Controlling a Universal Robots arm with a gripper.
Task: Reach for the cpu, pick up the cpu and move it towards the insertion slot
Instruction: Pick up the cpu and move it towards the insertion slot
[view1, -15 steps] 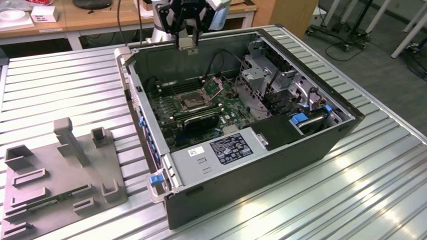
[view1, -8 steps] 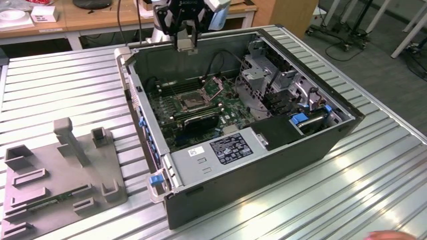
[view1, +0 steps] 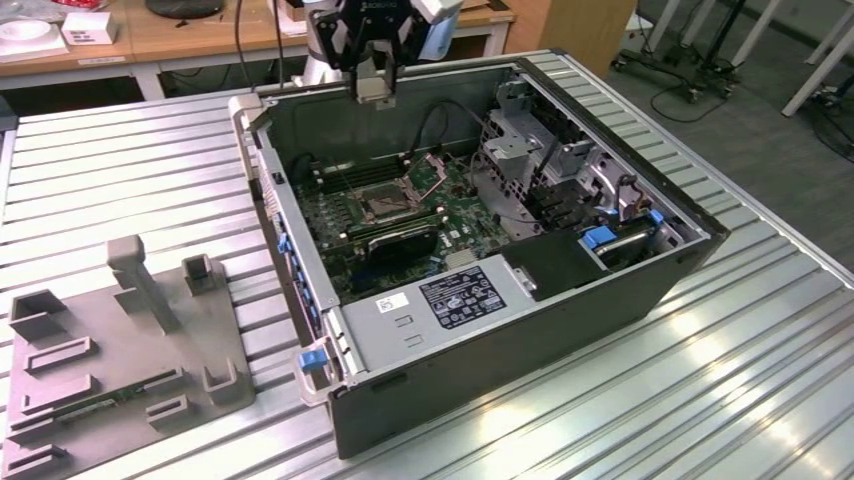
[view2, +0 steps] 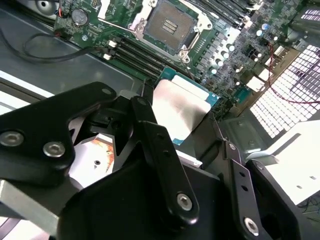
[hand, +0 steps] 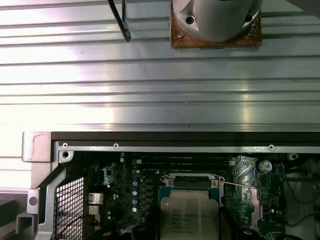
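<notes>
Silvery cpu (view2: 181, 111) is clamped between the gripper (view2: 186, 131) fingers, lifted above the open case (view1: 667, 290), not yet over the insertion slot (view1: 379, 205).

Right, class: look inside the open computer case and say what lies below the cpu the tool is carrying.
The tool holds the cpu above the motherboard in the computer case. The insertion slot, frame open, sits uncovered ahead. Board directly beneath the cpu is hidden.
</notes>
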